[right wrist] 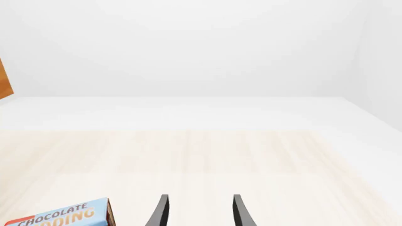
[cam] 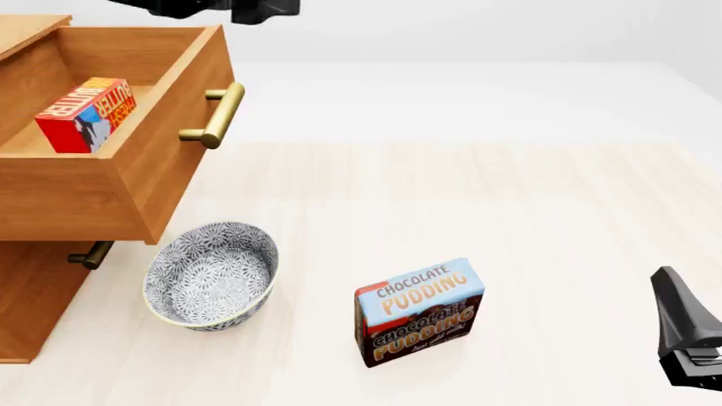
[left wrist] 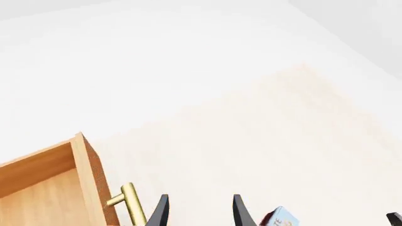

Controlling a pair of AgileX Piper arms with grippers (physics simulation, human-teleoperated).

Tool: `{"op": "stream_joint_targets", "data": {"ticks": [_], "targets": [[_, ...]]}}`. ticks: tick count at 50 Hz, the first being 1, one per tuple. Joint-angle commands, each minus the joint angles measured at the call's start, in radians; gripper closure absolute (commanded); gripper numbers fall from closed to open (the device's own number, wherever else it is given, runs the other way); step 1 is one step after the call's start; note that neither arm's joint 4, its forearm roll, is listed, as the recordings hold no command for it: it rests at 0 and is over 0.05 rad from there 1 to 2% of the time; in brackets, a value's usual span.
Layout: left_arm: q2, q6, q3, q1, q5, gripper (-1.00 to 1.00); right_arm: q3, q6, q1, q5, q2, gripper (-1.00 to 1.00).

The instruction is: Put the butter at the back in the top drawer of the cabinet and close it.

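Inside the open top drawer [cam: 169,144] at ten o'clock we see the butter [cam: 88,114]; both our grippers' jaws gape, holding nothing: left gripper [left wrist: 198,212], right gripper [right wrist: 198,212].

The left tool [cam: 243,10] is cropped above; the cabinet [cam: 34,288] runs off left.

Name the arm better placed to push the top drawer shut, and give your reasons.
Left. The butter already lies in the open top drawer, and the left hand is open, right beside its brass handle. The right hand sits low at the far right of the table, to the right of the pudding box.
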Motion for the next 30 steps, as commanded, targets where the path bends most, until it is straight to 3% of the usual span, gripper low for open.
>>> {"op": "stream_joint_targets", "data": {"ticks": [1, 15, 30], "targets": [[0.163, -0.063, -0.006, -0.106, -0.105, -1.0, 0.0, 0.0, 0.0, 0.0, 0.0, -1.0], [0.314, -0.116, 0.018, -0.17, -0.19, -1.0, 0.0, 0.0, 0.0, 0.0, 0.0, -1.0], [0.312, -0.143, 0.152, -0.12, -0.25, -1.0, 0.0, 0.0, 0.0, 0.0, 0.0, -1.0]]}}
